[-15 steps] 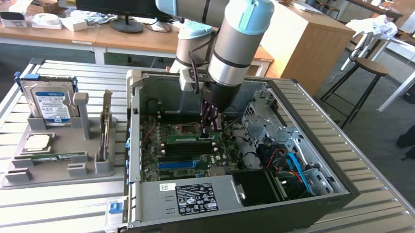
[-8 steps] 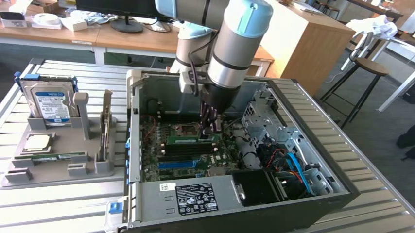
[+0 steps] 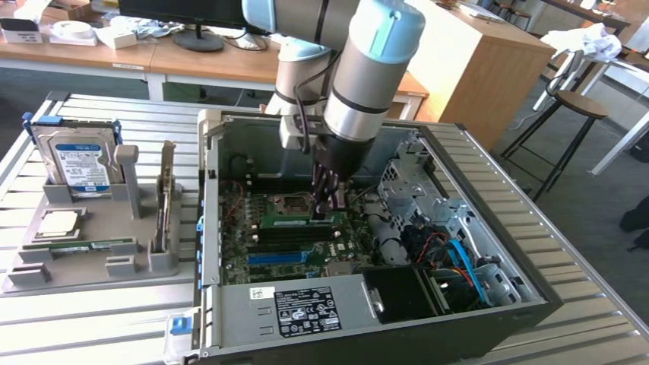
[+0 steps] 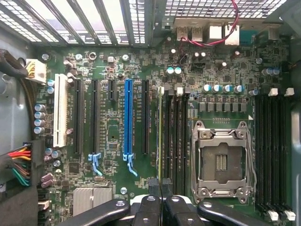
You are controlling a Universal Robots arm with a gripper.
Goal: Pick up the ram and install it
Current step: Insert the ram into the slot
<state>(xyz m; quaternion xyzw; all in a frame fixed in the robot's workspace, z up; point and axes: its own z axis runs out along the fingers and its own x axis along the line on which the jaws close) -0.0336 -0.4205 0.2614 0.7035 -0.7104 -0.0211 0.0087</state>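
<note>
The ram [image 3: 297, 221] is a thin green stick lying level just over the motherboard inside the open computer case [image 3: 211, 198], beside the CPU socket [image 3: 289, 203]. My gripper [image 3: 327, 204] reaches down into the case, its dark fingers shut on the stick near one end. In the wrist view the ram [image 4: 159, 132] shows edge-on as a narrow yellow-green line along the black memory slots next to the CPU socket [image 4: 221, 162], running out from my shut gripper [image 4: 160, 184]. Whether the stick sits in a slot or just above it I cannot tell. A second like stick [image 3: 81, 245] lies on the grey tray [image 3: 96, 217].
The tray at the exterior view's left also holds a hard drive [image 3: 79, 160], an upright expansion card [image 3: 166, 198] and a processor [image 3: 56, 223]. On the motherboard are a blue slot [image 4: 128, 117], further memory slots [image 4: 273, 150] and cable bundles [image 4: 19, 165]. A stool [image 3: 578, 106] stands behind.
</note>
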